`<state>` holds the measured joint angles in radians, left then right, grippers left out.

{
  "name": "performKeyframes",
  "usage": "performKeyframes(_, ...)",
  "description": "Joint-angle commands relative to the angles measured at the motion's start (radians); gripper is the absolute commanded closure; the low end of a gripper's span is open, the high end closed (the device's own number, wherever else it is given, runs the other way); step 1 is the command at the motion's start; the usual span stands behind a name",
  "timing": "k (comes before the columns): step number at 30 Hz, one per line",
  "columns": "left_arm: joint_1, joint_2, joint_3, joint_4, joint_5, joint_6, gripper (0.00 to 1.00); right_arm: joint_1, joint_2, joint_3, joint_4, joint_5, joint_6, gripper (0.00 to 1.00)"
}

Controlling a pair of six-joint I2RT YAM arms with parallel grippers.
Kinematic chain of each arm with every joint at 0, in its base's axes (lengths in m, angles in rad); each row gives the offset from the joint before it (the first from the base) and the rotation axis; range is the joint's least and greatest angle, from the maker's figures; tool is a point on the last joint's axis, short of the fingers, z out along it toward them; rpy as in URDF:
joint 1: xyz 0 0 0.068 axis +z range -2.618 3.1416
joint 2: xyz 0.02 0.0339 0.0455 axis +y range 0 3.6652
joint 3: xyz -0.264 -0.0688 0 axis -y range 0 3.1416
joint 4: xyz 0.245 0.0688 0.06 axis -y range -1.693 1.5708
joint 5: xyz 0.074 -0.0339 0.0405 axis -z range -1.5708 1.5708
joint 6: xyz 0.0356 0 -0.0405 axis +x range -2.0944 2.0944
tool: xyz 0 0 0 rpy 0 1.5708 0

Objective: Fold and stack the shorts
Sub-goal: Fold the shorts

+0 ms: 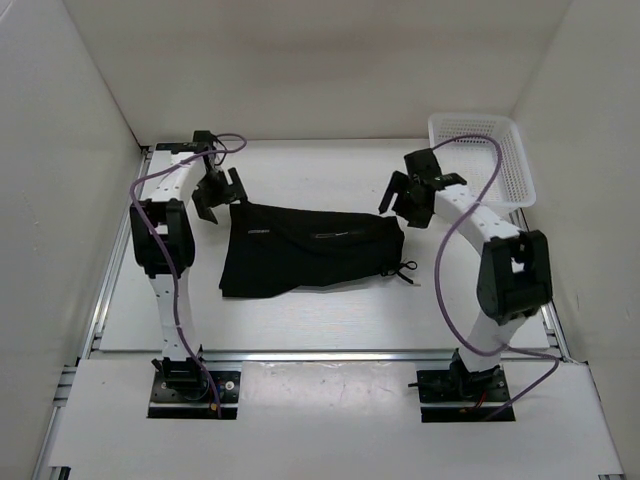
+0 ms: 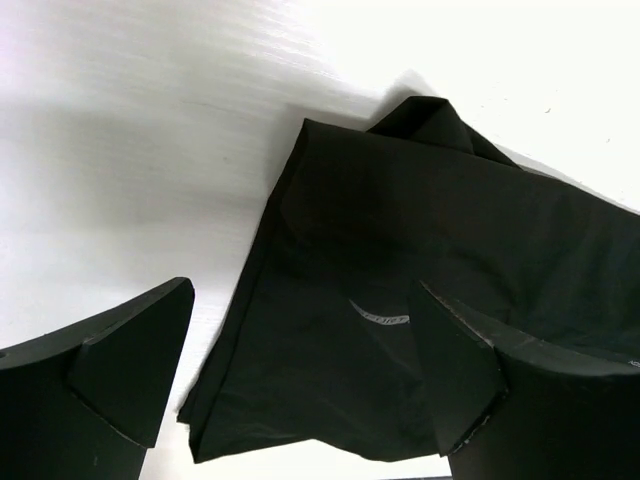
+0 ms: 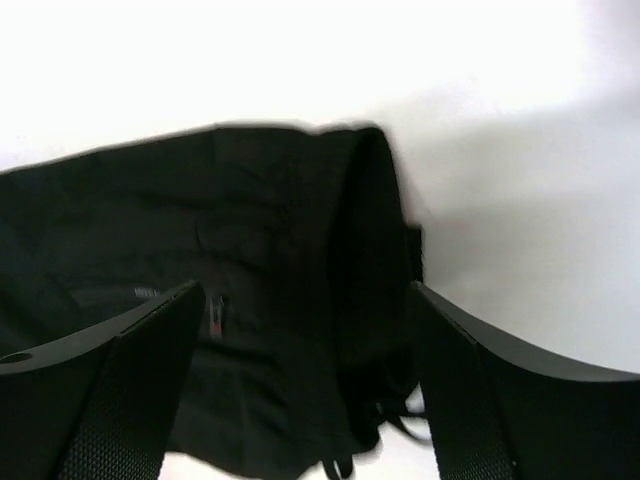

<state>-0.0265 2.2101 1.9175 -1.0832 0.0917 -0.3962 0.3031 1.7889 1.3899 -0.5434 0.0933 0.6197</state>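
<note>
The black shorts [image 1: 310, 248] lie folded flat in the middle of the table, waistband and drawstring to the right. My left gripper [image 1: 218, 195] hovers open just above the shorts' far left corner, holding nothing. In the left wrist view the shorts [image 2: 400, 290] lie below the wide-apart fingers [image 2: 130, 360], with a small pale logo showing. My right gripper [image 1: 410, 195] hovers open above the far right corner, empty. In the right wrist view the shorts' folded waistband end [image 3: 300, 300] sits between the spread fingers [image 3: 130, 390].
A white plastic basket [image 1: 482, 155] stands at the back right of the table. White walls close in the left, back and right sides. The drawstring [image 1: 404, 268] trails off the shorts' right edge.
</note>
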Motion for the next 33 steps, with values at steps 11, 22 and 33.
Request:
performKeyframes(11, 0.033, -0.29, -0.138, 0.035, -0.047, -0.01, 0.01, -0.068, -0.45, -0.573, 0.247, -0.322, 0.239, 0.0)
performKeyframes(22, 0.033, -0.239, -0.192, 0.058, -0.056, -0.001, 0.01, -0.032, -0.281, -0.626, 0.468, -0.253, 0.361, 0.0)
performKeyframes(33, 0.042, -0.23, -0.245, 0.086, -0.044, -0.01, 0.02, 0.001, -0.086, -0.558, 0.493, -0.147, 0.379, 0.74)
